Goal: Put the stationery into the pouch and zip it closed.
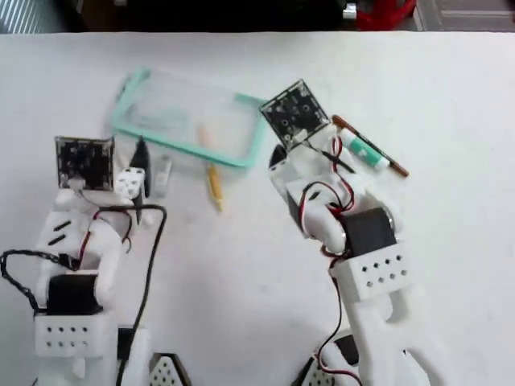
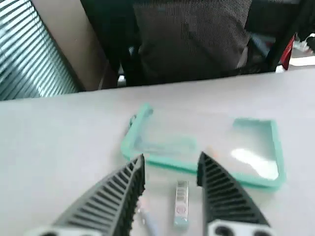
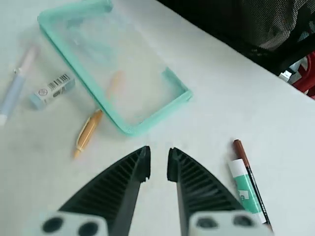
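The left hand (image 2: 171, 157), spread and empty, hangs above the eraser (image 2: 181, 210); it should lower squarely and straddle the narrow sides before pinching.

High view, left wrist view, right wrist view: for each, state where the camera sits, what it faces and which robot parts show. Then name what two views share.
High view: fixed above the table, looking down at the pouch; left arm and right arm show.
Left wrist view: on the left wrist, facing pouch and eraser past the left gripper.
Right wrist view: on the right wrist, facing pouch and brown pen past the right gripper.
Shared: both wrist views show pouch and eraser.
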You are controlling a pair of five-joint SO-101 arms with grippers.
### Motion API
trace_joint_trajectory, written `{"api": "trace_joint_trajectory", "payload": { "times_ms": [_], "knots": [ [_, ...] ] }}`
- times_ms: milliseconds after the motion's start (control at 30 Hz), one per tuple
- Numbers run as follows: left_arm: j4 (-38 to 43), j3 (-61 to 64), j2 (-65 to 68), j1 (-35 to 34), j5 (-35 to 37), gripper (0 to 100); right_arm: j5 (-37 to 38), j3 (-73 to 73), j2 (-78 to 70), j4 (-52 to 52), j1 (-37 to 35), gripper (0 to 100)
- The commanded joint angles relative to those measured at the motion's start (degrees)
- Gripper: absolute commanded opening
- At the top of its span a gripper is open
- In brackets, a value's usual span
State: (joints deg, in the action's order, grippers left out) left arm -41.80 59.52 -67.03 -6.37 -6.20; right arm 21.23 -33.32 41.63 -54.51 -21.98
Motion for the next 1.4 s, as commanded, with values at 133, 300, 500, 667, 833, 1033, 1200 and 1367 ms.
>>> {"api": "trace_joint_trajectory", "payload": {
  "times_ms": [133, 300, 500, 667, 833, 1033, 1200, 1367],
  "knots": [
    [-2.11, -15.12, 27.12, 1.45, 22.95, 26, -6.24, -11.25, 0.84, 12.18, 0.40, 6.3],
    [-6.07, -27.08, 44.35, 4.44, 42.90, 26, -8.00, -18.02, 0.92, 17.63, 0.40, 6.3],
    [-5.89, -34.29, 59.65, 4.62, 53.63, 26, -7.91, -25.58, 0.92, 26.33, 0.40, 6.3],
    [-5.54, -40.35, 67.21, 4.35, 56.97, 26, -7.91, -27.60, 0.92, 28.97, -0.04, 6.3],
    [-2.20, -48.09, 77.67, 4.53, 57.23, 26, -7.91, -27.60, 0.92, 28.62, -0.04, 6.3],
    [-6.24, -58.37, 86.55, 4.26, 57.23, 26, -8.18, -28.22, 0.92, 28.62, -0.04, 6.3],
    [-7.12, -61.71, 87.87, 1.71, 57.05, 26, -7.91, -28.22, 0.92, 28.62, -0.04, 6.3],
    [-7.12, -59.96, 88.04, 1.19, 56.88, 26, -8.00, -28.22, 0.92, 28.62, -0.04, 6.3]
  ]
}}
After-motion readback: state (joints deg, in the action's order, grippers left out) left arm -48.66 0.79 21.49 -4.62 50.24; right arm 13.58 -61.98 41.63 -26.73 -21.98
